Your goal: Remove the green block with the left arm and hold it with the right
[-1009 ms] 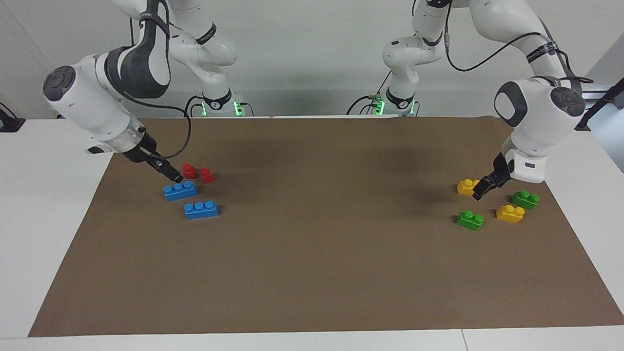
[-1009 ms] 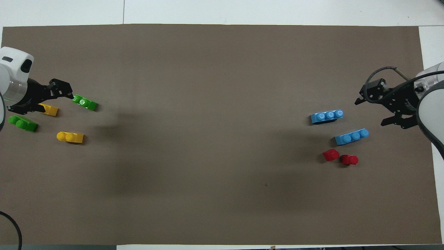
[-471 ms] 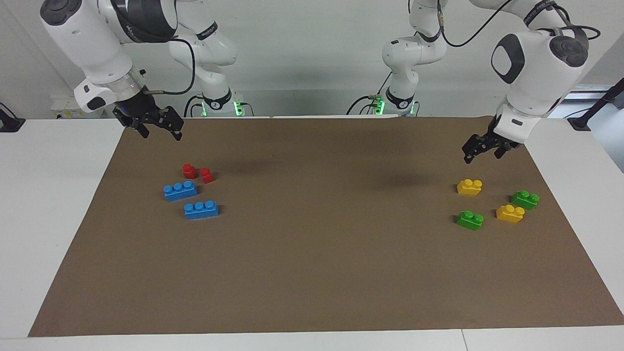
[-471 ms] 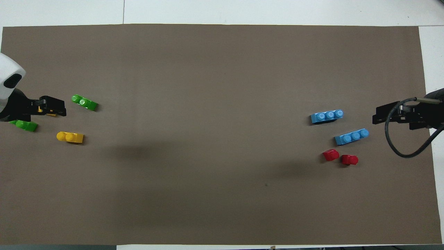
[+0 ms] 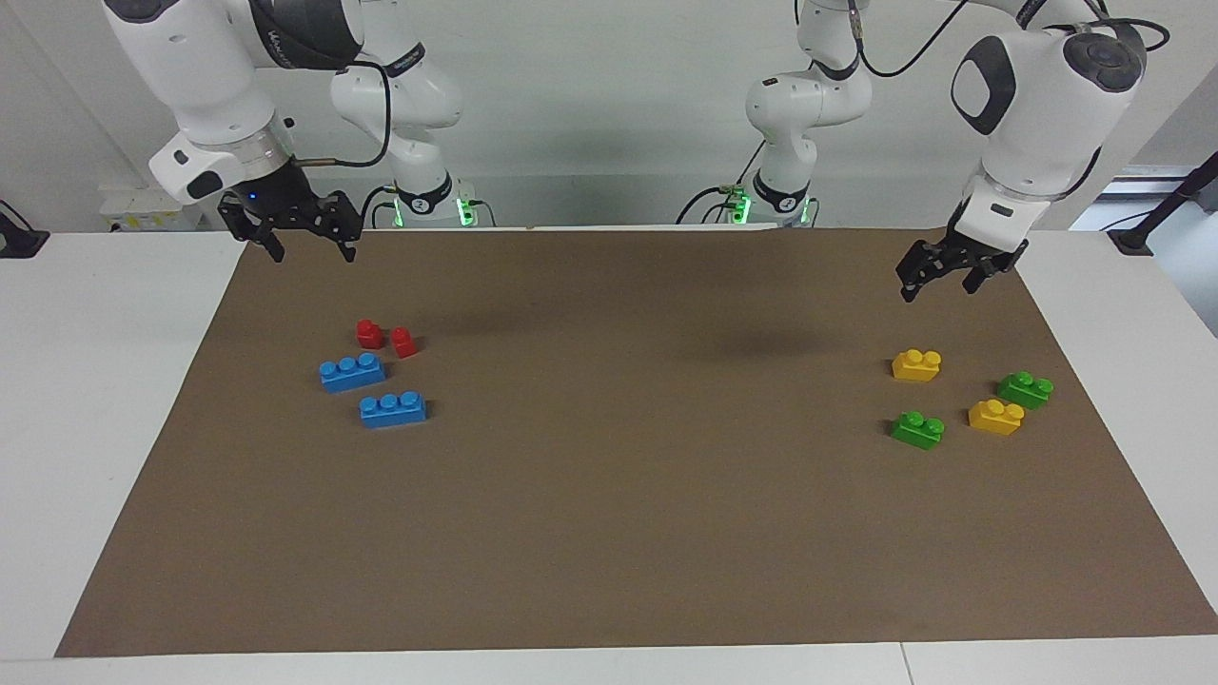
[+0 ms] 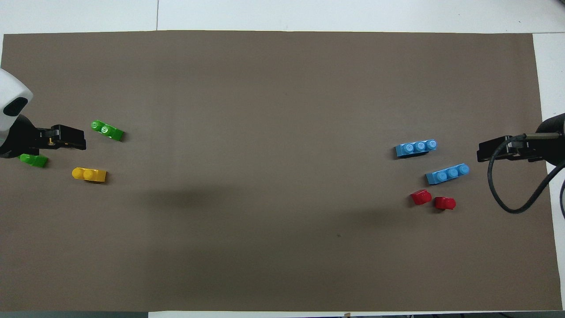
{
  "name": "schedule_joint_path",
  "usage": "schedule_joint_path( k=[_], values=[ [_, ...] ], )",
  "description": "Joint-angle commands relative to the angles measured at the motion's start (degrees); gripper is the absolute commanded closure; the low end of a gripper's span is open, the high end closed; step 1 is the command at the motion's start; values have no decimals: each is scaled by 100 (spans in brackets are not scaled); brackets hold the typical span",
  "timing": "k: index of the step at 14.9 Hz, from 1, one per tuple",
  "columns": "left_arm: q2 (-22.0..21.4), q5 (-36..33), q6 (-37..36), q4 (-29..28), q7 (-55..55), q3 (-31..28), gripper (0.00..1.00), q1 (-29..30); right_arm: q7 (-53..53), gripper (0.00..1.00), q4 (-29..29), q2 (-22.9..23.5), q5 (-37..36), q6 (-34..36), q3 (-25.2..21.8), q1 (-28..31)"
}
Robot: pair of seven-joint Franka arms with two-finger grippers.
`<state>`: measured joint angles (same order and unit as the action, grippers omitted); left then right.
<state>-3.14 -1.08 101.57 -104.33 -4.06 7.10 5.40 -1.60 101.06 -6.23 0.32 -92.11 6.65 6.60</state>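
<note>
The left tool point(image 5: 937, 279) is hanging in the air over the brown mat point(image 5: 609, 495) at the left arm's end of the counter point(image 5: 105, 400), its fingers spread apart and gripping nothing. In the overhead view the left tool point(image 6: 66, 138) is covering most of a yellow block, so only the facing view is showing that block plainly.

2 green blocks are lying on the mat, both apart from the tool. The first green block point(image 5: 918, 428) point(image 6: 107, 130) is sitting farther from the robots than the yellow block point(image 5: 916, 364) that lies under the tool. The second green block point(image 5: 1025, 389) point(image 6: 33, 160) is resting closer to the mat's edge at the left arm's end, partly hidden by the arm in the overhead view. A second yellow block point(image 5: 995, 417) point(image 6: 89, 174) is lying apart from the second green one, with a clear gap between those 2.

The right tool point(image 5: 303, 233) is hovering over the mat's edge at the right arm's end, fingers wide and carrying nothing; in the overhead view the right tool point(image 6: 499, 150) is showing only as a dark shape. Below it, 2 red blocks point(image 5: 385, 338) and 2 blue blocks point(image 5: 373, 390) are lying on the mat, well apart from the green ones.
</note>
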Motion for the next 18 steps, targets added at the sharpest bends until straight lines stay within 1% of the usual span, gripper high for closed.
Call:
schedule_joint_path(
  k=[1,2,5,6,9,12,18],
  values=[
    [-108,-51,-85,-52,1,-42,0,-109,117,0,-51,-10,-137,97,82,43],
    [-108,-42,-94,-43,-7,-129,0,-301,116,0,-51,-10,-137,97,82,43],
    [-117,-33,-137,-26,-8,-936,0,-1118,143,0,-51,-10,-137,97,82,43],
    [-117,-33,-155,0,1,-1017,0,-1155,169,0,-51,-10,-163,97,82,43],
    [-108,-15,-313,62,10,-1009,0,-1164,345,0,-51,-10,-163,97,82,60],
    [-99,-7,-848,203,98,-974,0,-1155,328,0,-51,-10,-163,106,82,60],
    [-99,-7,-920,203,195,-947,0,-1164,283,0,-34,-27,-155,106,82,78]
  ],
)
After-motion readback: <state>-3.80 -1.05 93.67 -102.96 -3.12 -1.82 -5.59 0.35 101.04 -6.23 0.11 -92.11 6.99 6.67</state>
